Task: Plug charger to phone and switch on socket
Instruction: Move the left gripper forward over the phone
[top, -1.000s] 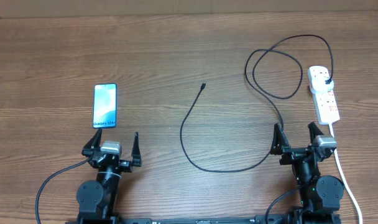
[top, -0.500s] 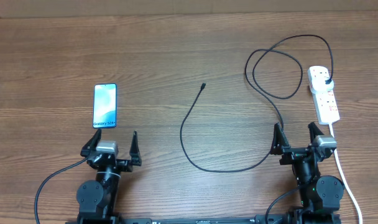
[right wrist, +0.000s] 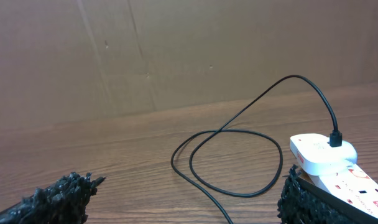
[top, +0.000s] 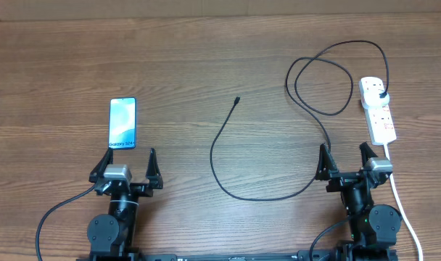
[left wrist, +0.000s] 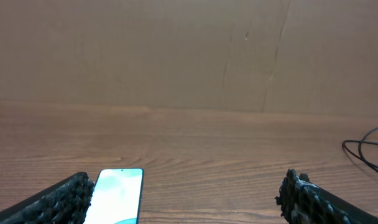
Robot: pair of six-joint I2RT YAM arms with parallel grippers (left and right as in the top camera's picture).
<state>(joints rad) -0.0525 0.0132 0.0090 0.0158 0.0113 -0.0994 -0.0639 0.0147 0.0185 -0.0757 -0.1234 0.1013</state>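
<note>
Since half a second back, a small slide left and forward by the left jaws, now lined up just short of the phone (top: 122,123); no change at the right jaws. Both pairs spread wide, holding nothing. Probably the opening reach, toward steadying or taking the phone; nothing of the task done yet.

Phone flat on the counter (top: 206,58), screen up, far end showing between the left jaws in the wrist view (left wrist: 117,196). Charger (top: 219,148) in a long open curve mid-counter, connector tip (top: 237,100) free and well apart from the phone, on its right. Plug (top: 381,92) already seated at the far end of the power strip (top: 378,111), seen also from the right wrist (right wrist: 326,155). Switch position too small to tell.

Bare wood all around the phone and between phone and tip: plenty of room to carry either across. Tighter on the right: cable passing just beside the right jaws, loops ahead of them, white cord (top: 402,206) running along the arm's outer side. Risk of snagging there. Cardboard wall closing the far edge.
</note>
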